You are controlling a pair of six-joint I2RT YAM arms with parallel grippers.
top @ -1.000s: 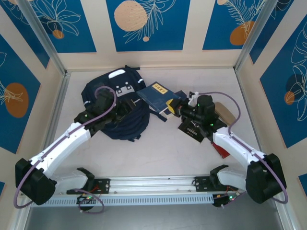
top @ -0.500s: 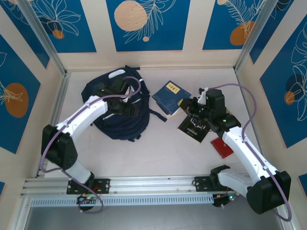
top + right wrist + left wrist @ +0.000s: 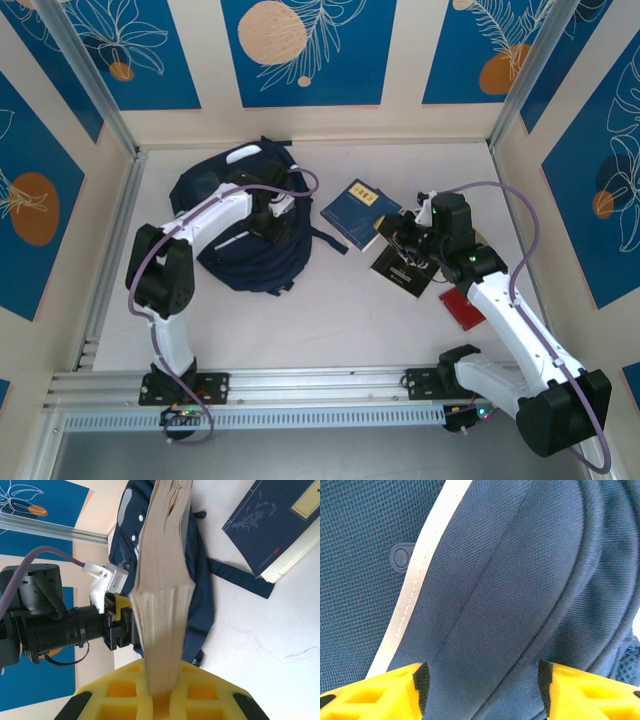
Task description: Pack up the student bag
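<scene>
**Student bag: far left of counter, left tool on it, book held off to its right**

- Counter (image 3: 330, 320): pale and walled, it carries everything listed.
- Student bag (image 3: 240, 250): navy, slumped at the far left. Its long axis runs far to near, and one strap trails right. No open mouth can be made out.
- Blue book (image 3: 355, 212): lies flat, just right of the bag, between the bag and the right arm.
- Left tool (image 3: 480, 690): sits on the bag's upper face, beside the pale stripe (image 3: 415, 580). Its jaws are apart astride a ridge of fabric, and no pinch is evident. This is the arm nearer the bag.
- Right tool (image 3: 162, 700): clamped on a thick book (image 3: 162, 580), which is held on edge with its page block showing. The bag lies to its left, past the blue book. Judged: the load must travel left, and an opening must be made first.
- Red flat item (image 3: 462, 307): near right, well apart from the bag.
</scene>
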